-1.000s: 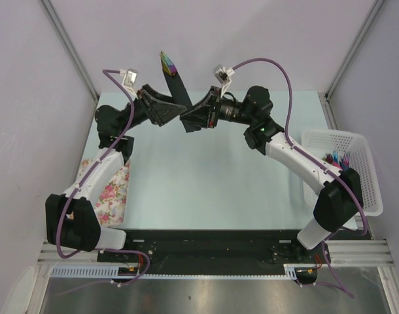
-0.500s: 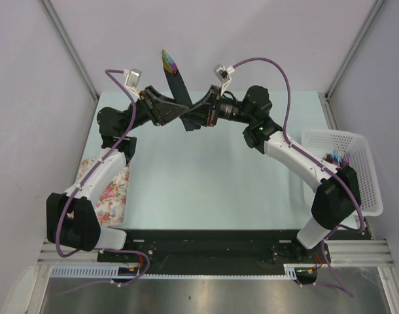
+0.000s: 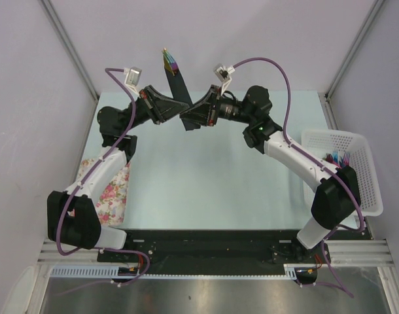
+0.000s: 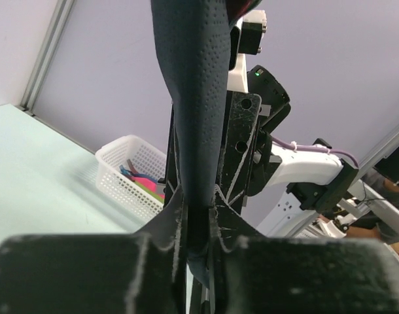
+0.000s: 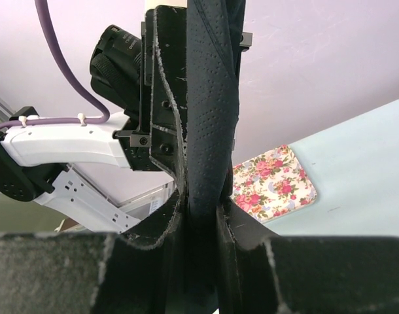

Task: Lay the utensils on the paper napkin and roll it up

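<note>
We had the left gripper (image 3: 177, 111) pinched close on the paper napkin (image 3: 178, 84). The napkin stood as a tight black roll in the air above the middle of the table's (image 3: 206, 176) far edge, with the utensils (image 3: 168, 59) poking from its upper end. Just right of that, the right gripper (image 3: 190, 119) clamped the same roll nearer its lower end, jaws narrow.

We judged the rolling nearly done. To finish well, we should keep both grips firm without crushing the paper. We should free one side only once the other plainly carried the roll, and likely bring it to the white basket (image 3: 356, 139) at the right edge.

A second earlier the left jaws had stood wide beside the roll. They had since closed on it, and its top had risen slightly.
</note>
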You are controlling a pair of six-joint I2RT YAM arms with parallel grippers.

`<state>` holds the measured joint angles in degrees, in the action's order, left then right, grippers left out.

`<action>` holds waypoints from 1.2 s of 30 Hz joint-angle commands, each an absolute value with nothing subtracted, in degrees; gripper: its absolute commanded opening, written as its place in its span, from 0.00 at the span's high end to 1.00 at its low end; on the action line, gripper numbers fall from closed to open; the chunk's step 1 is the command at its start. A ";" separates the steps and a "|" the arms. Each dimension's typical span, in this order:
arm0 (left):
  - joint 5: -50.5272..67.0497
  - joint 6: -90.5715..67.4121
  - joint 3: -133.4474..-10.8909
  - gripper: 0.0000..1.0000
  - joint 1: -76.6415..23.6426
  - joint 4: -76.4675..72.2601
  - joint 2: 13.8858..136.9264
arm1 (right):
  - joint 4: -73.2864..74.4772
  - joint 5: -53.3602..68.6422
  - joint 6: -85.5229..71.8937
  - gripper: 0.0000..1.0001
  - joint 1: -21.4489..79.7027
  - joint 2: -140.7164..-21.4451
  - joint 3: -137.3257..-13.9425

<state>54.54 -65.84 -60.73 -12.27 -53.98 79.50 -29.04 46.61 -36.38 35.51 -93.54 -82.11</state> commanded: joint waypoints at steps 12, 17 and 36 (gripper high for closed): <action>53.88 -65.66 -62.93 1.00 -12.22 -56.51 80.24 | -28.66 49.39 -32.70 0.62 34.90 -90.62 -82.44; 53.88 -65.22 -63.46 1.00 -12.22 -56.51 80.77 | -24.71 49.75 -31.47 0.36 32.61 -89.74 -84.02; 53.09 -65.39 -65.39 1.00 -12.66 -57.57 82.71 | -28.30 50.09 -40.24 0.33 31.11 -92.19 -85.52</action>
